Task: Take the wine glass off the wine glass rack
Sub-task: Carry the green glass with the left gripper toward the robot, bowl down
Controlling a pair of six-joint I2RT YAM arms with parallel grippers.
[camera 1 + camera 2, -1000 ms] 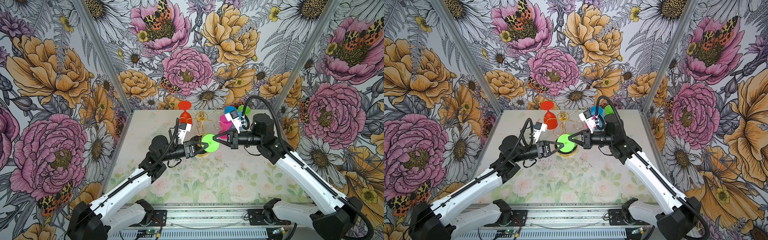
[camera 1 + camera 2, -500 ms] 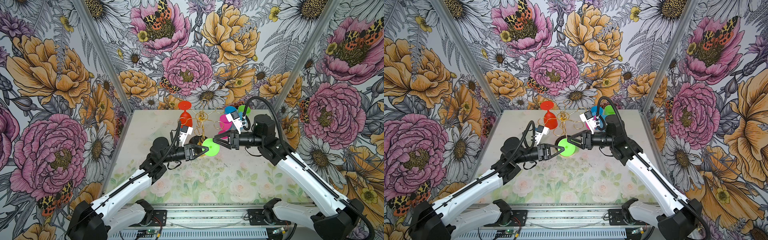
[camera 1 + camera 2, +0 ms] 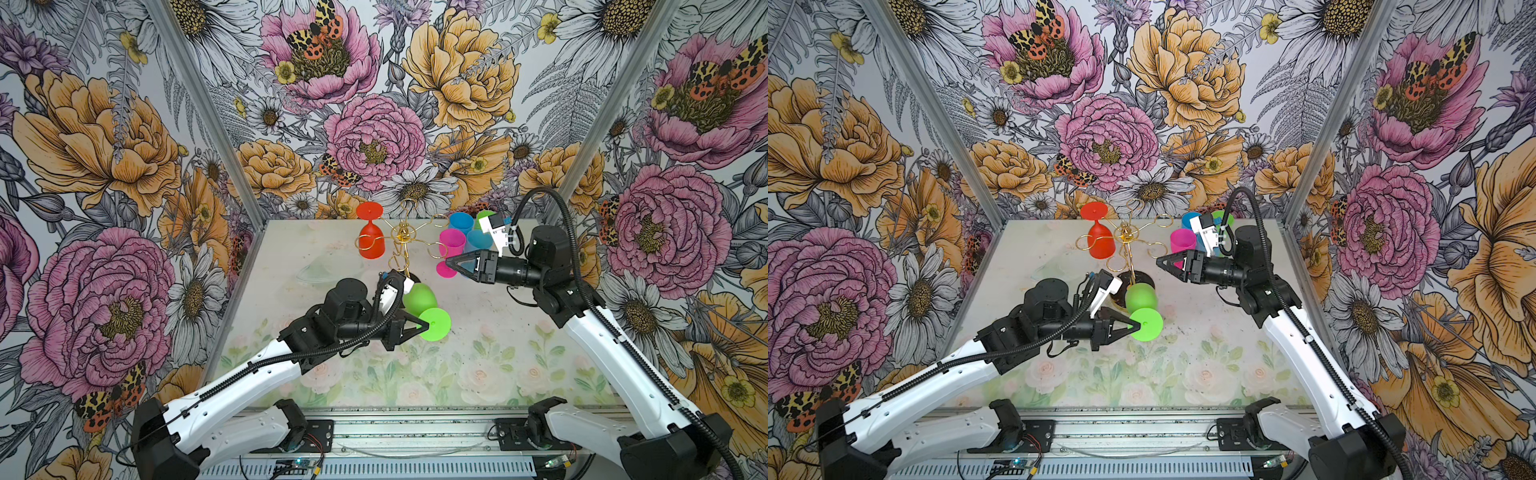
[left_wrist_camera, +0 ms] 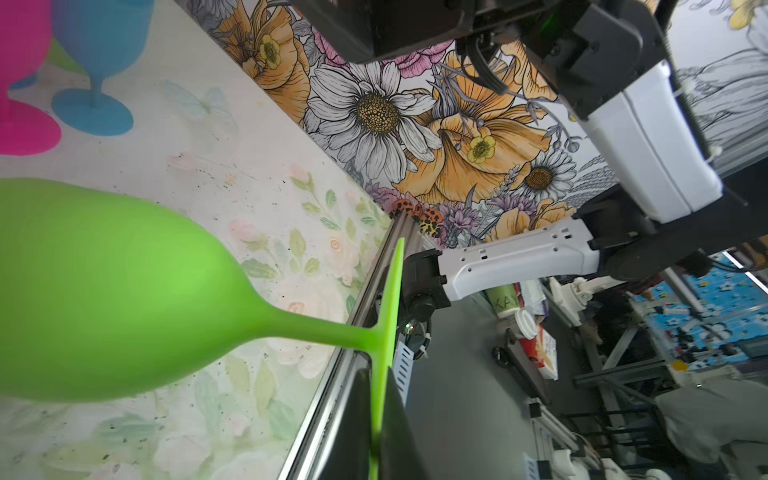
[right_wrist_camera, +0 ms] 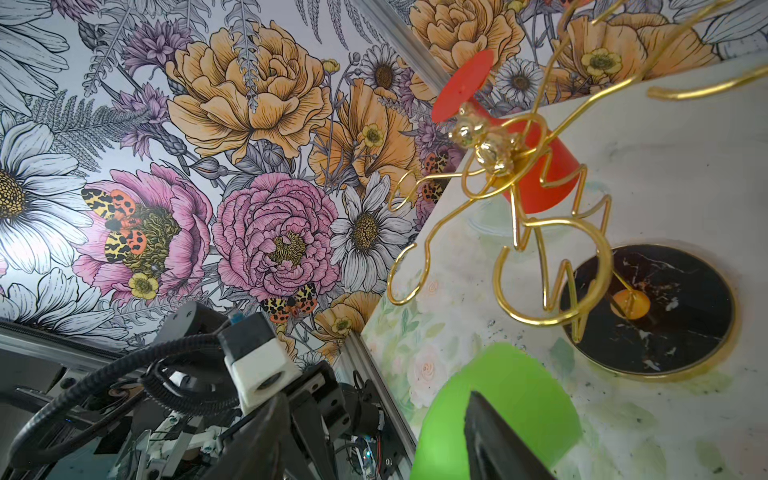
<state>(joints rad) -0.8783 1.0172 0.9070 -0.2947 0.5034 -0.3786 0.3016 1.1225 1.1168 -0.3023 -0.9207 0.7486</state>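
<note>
Flower-print tabletop (image 3: 478, 365) | left gripper (image 3: 424, 326) clamped on round foot of matte lime-green wine glass (image 3: 419, 296), frame centre, tilted, off the hooks | right gripper (image 3: 449, 262) jaws apart, empty, right of centre | thin gold wire wine glass rack (image 3: 402, 237) upper centre, just above.

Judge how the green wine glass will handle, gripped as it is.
The green wine glass looks matte and opaque, probably plastic: light, not brittle. The left gripper pinches only its thin foot rim, bowl sticking out sideways, so it may pivot in the grip. Laid on its side, the round bowl would likely roll.
</note>
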